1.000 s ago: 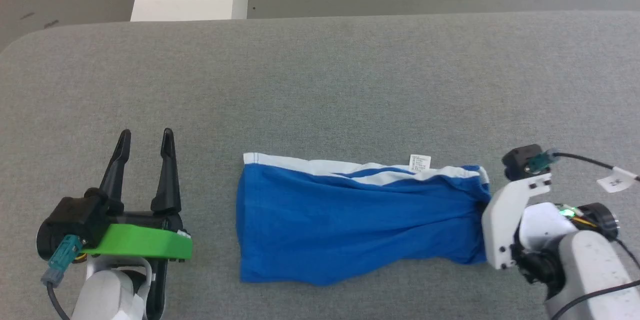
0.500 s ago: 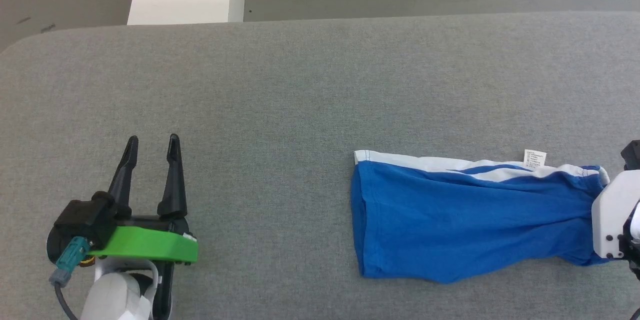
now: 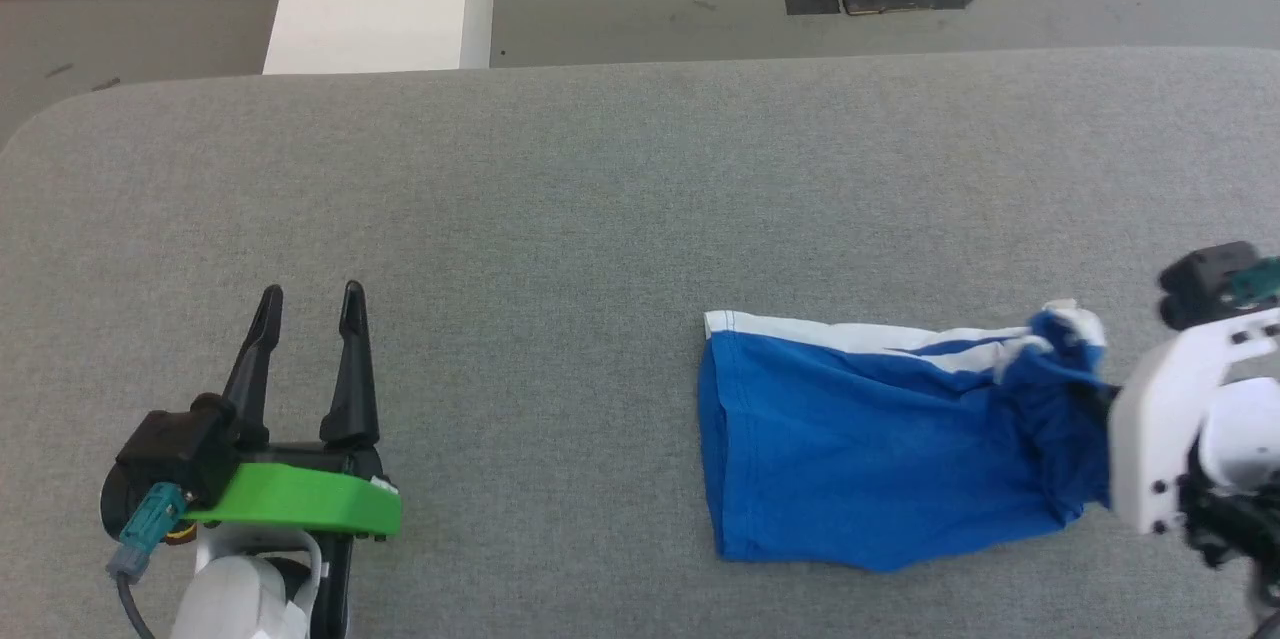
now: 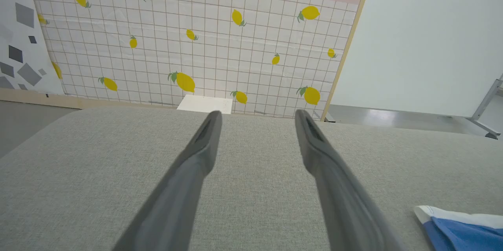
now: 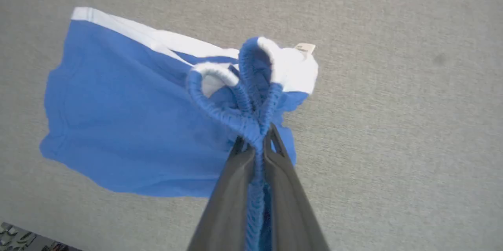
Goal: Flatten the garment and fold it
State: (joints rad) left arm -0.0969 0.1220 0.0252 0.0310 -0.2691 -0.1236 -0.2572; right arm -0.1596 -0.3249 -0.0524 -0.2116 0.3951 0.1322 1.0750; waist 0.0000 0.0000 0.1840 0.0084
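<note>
Right gripper (image 5: pixel 255 141) clamped on waistband (image 5: pixel 220 115) of shorts (image 3: pixel 880 449), that end bunched, lifted off table (image 3: pixel 600 199). Shorts at table's near right, long axis left-right, free hem end flat, pointing toward table's left. Left gripper (image 3: pixel 310 304) spread, empty, table's near left, well apart from shorts. Blue, white trim, rumpled.

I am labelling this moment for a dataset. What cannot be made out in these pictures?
Head view: the right gripper has its fingers hidden behind its white wrist bracket.
Left wrist view: the garment is cut off by the bottom-right corner.
Right wrist view: the print on the tag is too small to read.
</note>
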